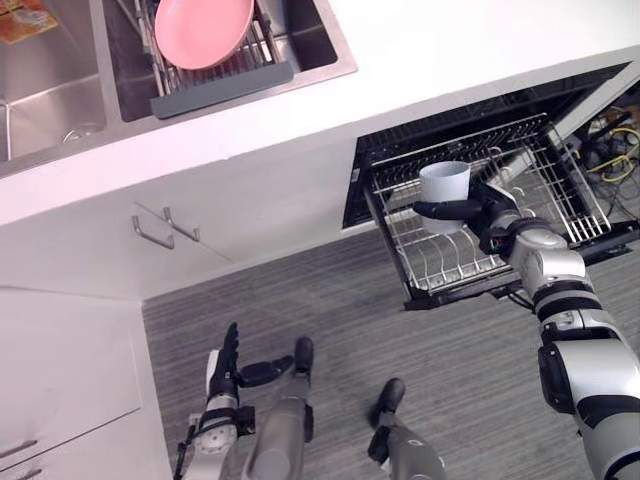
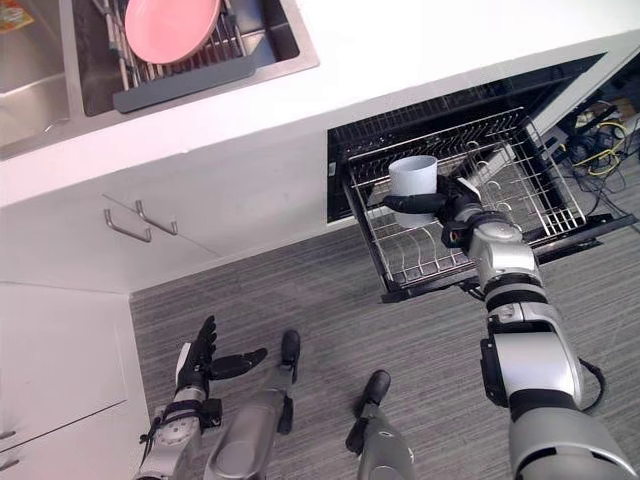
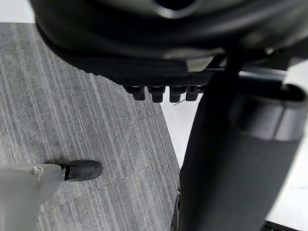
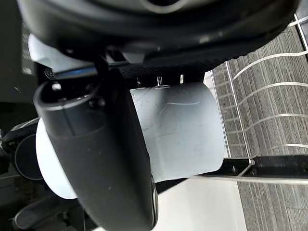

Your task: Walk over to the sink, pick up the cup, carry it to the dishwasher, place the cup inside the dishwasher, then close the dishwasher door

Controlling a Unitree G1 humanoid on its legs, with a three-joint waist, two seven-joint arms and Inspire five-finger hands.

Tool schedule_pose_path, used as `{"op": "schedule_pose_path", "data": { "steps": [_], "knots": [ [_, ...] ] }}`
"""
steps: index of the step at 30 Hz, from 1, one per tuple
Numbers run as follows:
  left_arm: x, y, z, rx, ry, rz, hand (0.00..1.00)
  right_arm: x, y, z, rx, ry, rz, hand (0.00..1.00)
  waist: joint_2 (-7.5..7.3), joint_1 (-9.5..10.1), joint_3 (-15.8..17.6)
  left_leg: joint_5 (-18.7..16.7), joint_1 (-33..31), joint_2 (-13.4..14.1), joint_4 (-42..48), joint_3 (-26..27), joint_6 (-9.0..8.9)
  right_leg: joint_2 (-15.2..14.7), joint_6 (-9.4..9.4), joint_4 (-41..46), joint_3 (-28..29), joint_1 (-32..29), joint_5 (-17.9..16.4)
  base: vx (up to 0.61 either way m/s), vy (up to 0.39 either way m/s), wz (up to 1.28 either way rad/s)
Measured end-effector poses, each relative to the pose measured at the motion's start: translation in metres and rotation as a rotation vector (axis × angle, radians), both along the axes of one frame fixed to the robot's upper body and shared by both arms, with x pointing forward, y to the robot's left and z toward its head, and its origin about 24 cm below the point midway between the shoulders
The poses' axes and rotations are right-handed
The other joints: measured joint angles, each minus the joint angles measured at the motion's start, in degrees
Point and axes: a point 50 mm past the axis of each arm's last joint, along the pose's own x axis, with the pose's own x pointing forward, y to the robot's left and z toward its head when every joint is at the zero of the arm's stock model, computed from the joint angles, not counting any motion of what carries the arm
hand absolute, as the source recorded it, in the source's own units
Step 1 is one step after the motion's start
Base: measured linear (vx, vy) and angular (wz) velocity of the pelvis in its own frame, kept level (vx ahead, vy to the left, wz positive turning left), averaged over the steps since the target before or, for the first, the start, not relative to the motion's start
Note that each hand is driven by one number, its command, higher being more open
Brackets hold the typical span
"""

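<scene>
I observe a white countertop (image 1: 450, 60) with a steel sink (image 1: 40, 90) set near its left end. The dishwasher rack (image 1: 560, 200) stands pulled out below the counter's front edge. A pink plate (image 1: 200, 30) rests in the sink's drainer. The pale cup (image 1: 445, 182) is upright over the rack's left part, with the right hand (image 1: 470, 212) curled round it. I cannot tell whether it touches the wires. The left hand (image 1: 228, 365) hangs low over the floor, fingers straight.

Cup (image 1: 444, 182) smooth matt pale plastic; dishwasher rack (image 1: 560, 195) glossy metal wire; sink (image 1: 50, 90) brushed steel; floor (image 1: 330, 320) rough ribbed carpet.
</scene>
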Motion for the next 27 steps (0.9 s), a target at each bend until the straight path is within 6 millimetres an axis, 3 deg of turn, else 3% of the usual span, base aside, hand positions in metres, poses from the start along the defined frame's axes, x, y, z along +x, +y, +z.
{"op": "schedule_pose_path", "data": {
  "steps": [11,19,27],
  "knots": [
    [0.009,-0.016,0.006,-0.071,-0.024,-0.006,1.00,0.003,-0.001,0.001,-0.014,0.050,-0.019,0.00,0.79,1.78,0.76,1.11,-4.12,0.41,0.08,-1.82,-0.56,-1.14,0.00,6.59,-1.49,-5.60,-3.91,0.01,-0.032,0.09],
    [0.016,-0.035,0.014,-0.121,-0.066,-0.033,1.00,0.008,0.009,0.009,-0.042,0.047,0.005,0.00,0.82,1.73,0.77,0.84,-6.10,0.40,1.58,-1.85,-0.94,-2.49,-0.38,12.07,-1.39,-9.10,-6.66,0.01,-0.046,0.02],
    [0.015,-0.042,0.013,-0.141,-0.049,-0.028,1.00,0.011,0.014,0.017,-0.075,0.050,0.019,0.00,0.84,1.73,0.77,1.03,-8.33,0.99,2.73,-1.95,-1.52,-2.87,-0.95,15.86,-1.37,-12.28,-8.60,-0.04,-0.066,0.01]
  ]
}}
